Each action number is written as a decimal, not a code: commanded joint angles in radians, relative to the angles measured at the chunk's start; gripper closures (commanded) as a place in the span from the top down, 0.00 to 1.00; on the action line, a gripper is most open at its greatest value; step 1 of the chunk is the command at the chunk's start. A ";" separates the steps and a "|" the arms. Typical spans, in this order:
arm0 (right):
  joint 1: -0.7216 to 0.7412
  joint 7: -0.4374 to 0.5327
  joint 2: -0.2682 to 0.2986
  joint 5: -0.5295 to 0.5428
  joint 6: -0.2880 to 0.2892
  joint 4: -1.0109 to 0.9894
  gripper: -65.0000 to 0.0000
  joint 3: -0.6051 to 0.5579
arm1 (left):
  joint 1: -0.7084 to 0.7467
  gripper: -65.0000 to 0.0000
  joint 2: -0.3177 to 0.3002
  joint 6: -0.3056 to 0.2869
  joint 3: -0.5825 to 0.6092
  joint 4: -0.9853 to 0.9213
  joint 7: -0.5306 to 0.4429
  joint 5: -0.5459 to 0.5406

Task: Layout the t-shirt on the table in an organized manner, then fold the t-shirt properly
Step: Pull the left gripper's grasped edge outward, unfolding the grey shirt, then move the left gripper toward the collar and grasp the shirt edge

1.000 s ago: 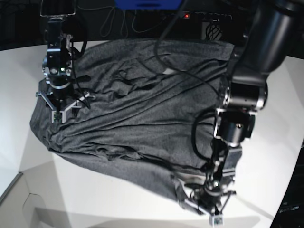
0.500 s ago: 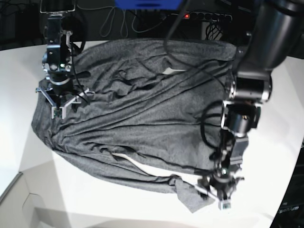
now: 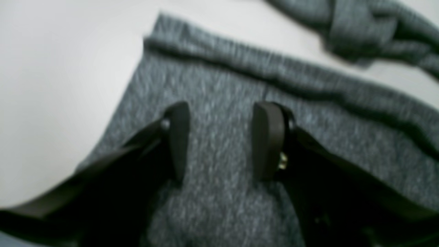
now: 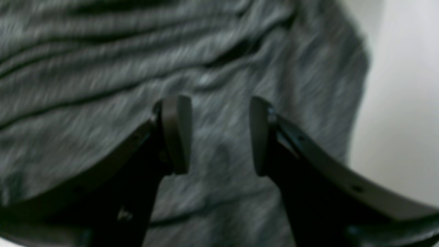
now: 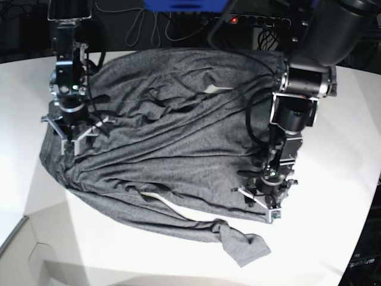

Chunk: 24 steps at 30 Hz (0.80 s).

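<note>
A dark grey t-shirt [image 5: 178, 155] lies spread but wrinkled across a white bench [image 5: 333, 238], with one sleeve twisted toward six o'clock. Laying out looks partly done; smoothing and all folding remain. The left gripper [image 3: 219, 140] hangs over the fabric near five o'clock, fingers [image 3: 178, 137] apart and holding nothing. The right gripper [image 4: 214, 135], near nine o'clock, also has its fingers spread and empty. Compared with a second ago, the left gripper has let go of the sleeve and moved back and down over the shirt's edge.
</note>
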 commanded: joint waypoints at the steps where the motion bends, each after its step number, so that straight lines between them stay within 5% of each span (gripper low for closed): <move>1: 0.007 0.021 0.006 -0.001 -0.001 0.013 0.42 0.000 | -0.026 0.46 -0.025 -0.003 -0.001 0.018 -0.022 -0.001; 13: 0.000 0.021 0.007 -0.001 -0.001 0.027 0.42 -0.005 | -0.011 0.46 -0.129 -0.005 0.001 -0.134 -0.215 -0.001; 24: -0.023 0.021 0.007 -0.001 -0.001 0.041 0.42 -0.005 | -0.159 0.46 -0.192 -0.005 0.001 -0.134 -0.217 -0.001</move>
